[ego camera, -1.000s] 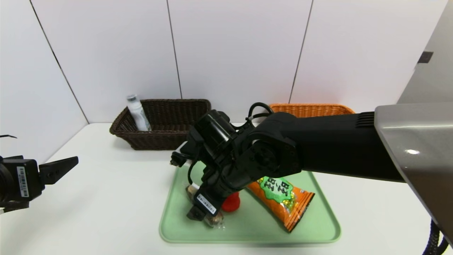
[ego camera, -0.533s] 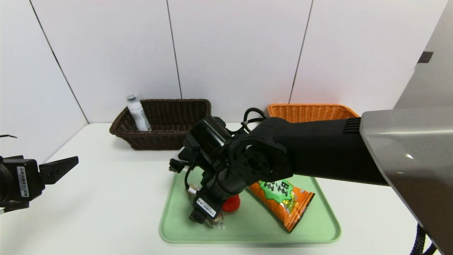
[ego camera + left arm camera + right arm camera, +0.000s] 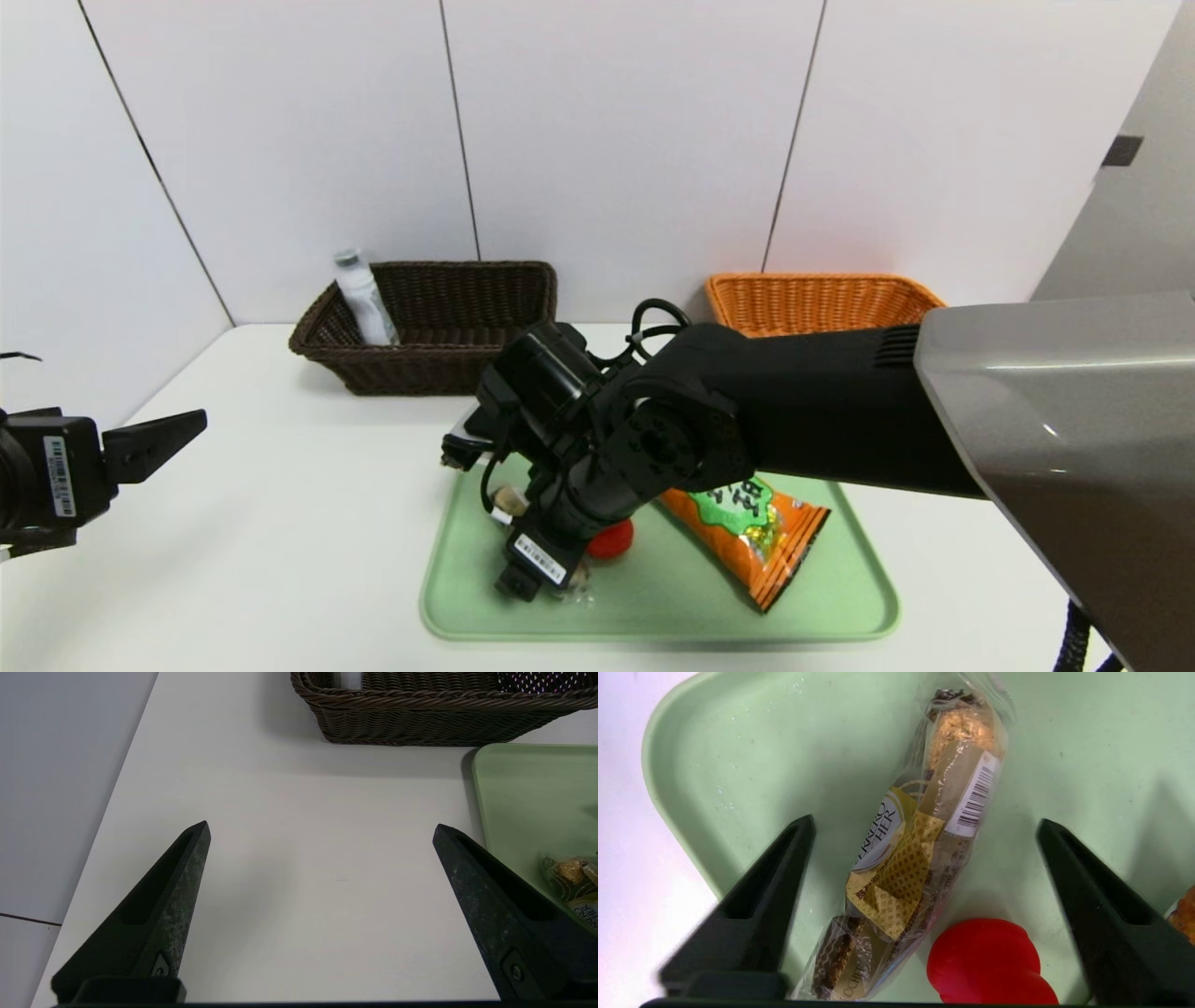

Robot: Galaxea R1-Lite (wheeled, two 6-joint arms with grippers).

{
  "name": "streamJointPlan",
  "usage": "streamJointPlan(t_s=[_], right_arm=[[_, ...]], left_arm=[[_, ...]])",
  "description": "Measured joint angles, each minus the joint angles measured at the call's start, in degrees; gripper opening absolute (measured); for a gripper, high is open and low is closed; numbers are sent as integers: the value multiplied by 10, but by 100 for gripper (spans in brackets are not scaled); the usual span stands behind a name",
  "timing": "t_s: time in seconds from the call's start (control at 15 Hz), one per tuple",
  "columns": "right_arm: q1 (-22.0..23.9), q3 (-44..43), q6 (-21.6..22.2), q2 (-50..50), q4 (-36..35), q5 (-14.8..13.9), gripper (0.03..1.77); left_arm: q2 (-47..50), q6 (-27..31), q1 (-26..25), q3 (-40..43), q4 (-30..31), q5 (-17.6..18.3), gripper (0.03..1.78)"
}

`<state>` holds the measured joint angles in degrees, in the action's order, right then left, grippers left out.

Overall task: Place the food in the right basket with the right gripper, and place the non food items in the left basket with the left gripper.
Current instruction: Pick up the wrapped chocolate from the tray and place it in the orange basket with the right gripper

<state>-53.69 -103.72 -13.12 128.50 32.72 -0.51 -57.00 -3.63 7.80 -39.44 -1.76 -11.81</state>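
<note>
Right gripper, jaws apart and empty, straddles the clear-wrapped chocolate bar on the green tray; you should close mid-pack, clear of the red toy.

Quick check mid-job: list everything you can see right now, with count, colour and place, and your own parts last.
tray: one, pale green, on the table in front of the baskets.
chocolate bar: one, clear-wrapped gold-brown, on the tray's left part.
red toy: one, red, on the tray beside the bar.
snack bag: one, orange with green label, on the tray's right part.
bottle: one, clear with grey cap, leaning in the left basket.
left basket: one, dark brown, back left.
right basket: one, orange, back right.
table: one, white.
right claw: open, fingers either side of the bar.
left claw: open, parked over bare table at left.
</note>
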Motion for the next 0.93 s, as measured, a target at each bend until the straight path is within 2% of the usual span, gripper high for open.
streamJointPlan(t_s=[0.2, 0.4, 0.53, 0.93], right_arm=[[-1, 0, 0, 1, 6, 0, 107], [-1, 0, 1, 0, 11, 1, 76], [-1, 1, 4, -4, 16, 3, 14], [4, -2, 22, -45, 22, 5, 16]], left_arm=[[0, 0, 0, -1, 0, 0, 169], [0, -1, 0, -1, 1, 0, 169], [0, -1, -1, -1, 1, 0, 169], [3, -3, -1, -1, 1, 0, 169]])
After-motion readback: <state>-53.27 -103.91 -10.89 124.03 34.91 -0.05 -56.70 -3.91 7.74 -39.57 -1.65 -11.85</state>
